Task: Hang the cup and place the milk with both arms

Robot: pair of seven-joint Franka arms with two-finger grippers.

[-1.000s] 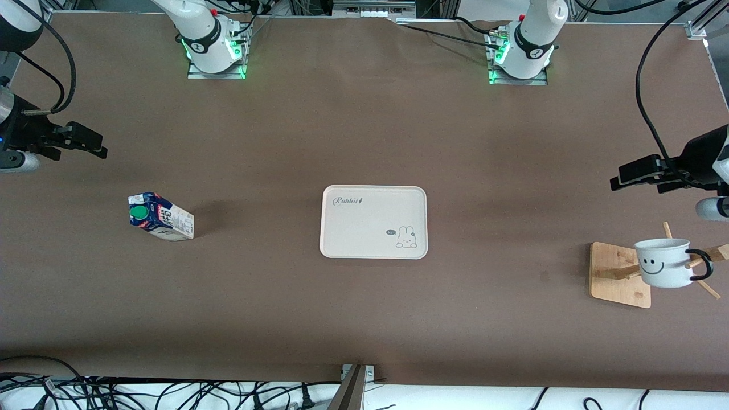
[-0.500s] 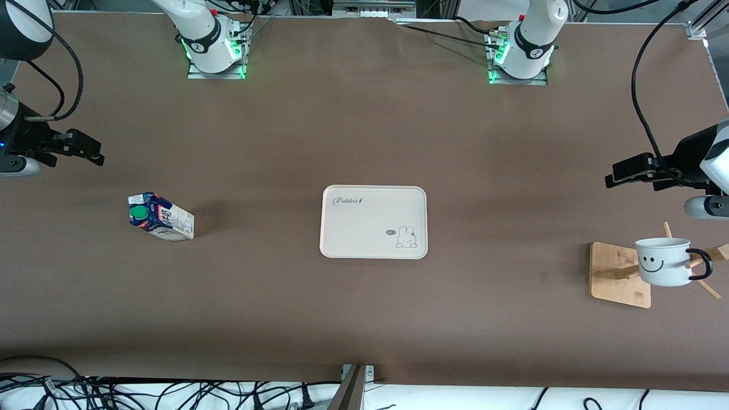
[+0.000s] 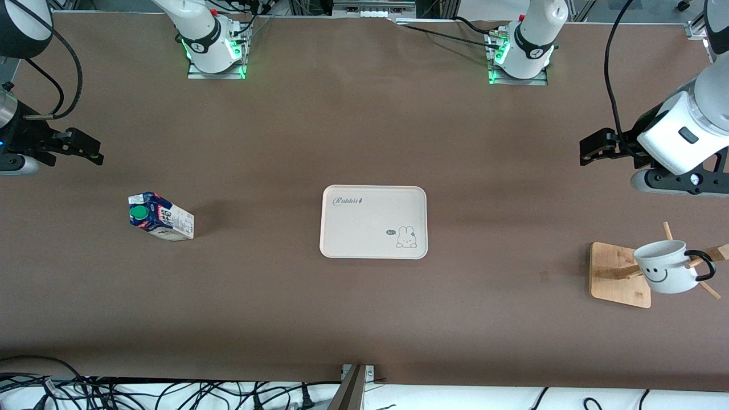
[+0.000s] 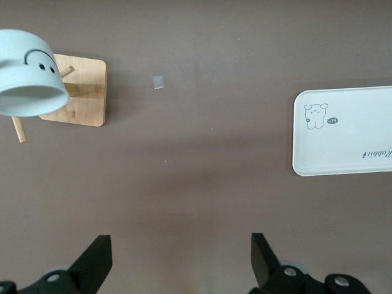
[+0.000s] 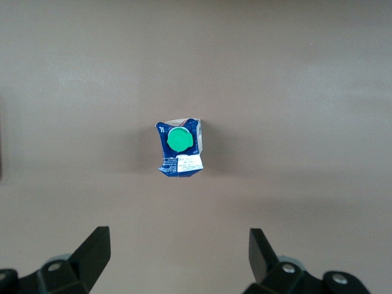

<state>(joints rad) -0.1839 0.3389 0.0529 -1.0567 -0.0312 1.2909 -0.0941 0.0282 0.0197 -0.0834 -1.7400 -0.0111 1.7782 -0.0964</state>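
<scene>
So, starting with the desk (image 3: 285, 131), I have it laid out in three stations, which suits a two-arm job: each arm gets the thing at its own end. At the middle lies the tray (image 3: 373, 221), bare, and I take it as the likely landing spot for the milk (image 3: 160, 216), though nothing marks it so. Toward the left arm's end stands the wooden rack (image 3: 619, 274), and the cup (image 3: 667, 265) hangs on it by its black handle, tilted with its mouth tipped upward; from the front view the loop looks caught on a peg, but I can't be sure how securely it sits. The left gripper (image 4: 181, 260) is up over bare desk near the rack, jaws spread wide and holding nothing, so I judge the hanging half done. The milk stands upright toward the right arm's end, green cap up, untouched. The right gripper (image 5: 177, 254) hovers over the desk near the carton, jaws wide apart and empty, placed for a top-down reach.
</scene>
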